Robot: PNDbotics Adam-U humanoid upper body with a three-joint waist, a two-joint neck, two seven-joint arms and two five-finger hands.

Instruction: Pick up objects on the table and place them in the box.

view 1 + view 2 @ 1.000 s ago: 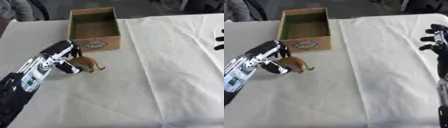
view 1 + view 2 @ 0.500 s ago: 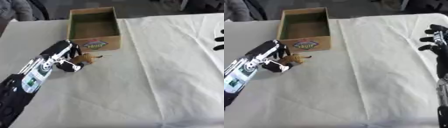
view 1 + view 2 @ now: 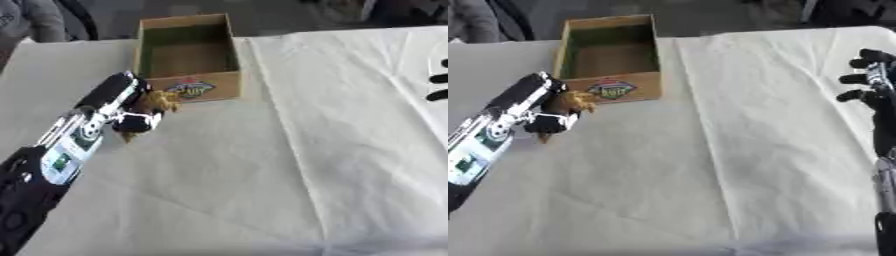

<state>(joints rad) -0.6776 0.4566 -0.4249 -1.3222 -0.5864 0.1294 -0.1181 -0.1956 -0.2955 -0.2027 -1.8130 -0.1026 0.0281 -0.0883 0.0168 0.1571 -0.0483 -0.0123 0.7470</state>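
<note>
The left hand (image 3: 131, 107) has its fingers curled around a small brown toy (image 3: 157, 101), just in front of the box (image 3: 185, 52). The right hand (image 3: 871, 82) waits far right of the box, fingers relaxed.

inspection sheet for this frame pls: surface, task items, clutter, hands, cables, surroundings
Surface: table under a creased white cloth.
Job's things: open cardboard box at the far side, a label on its near wall, nothing seen inside; brown toy held just in front of its near left corner.
Clutter: nothing seen.
Hands: left hand curled round the brown toy; right hand idle at the right edge, fingers relaxed.
Cables: nothing seen.
Surroundings: dark shapes past the far edge, unclear.
</note>
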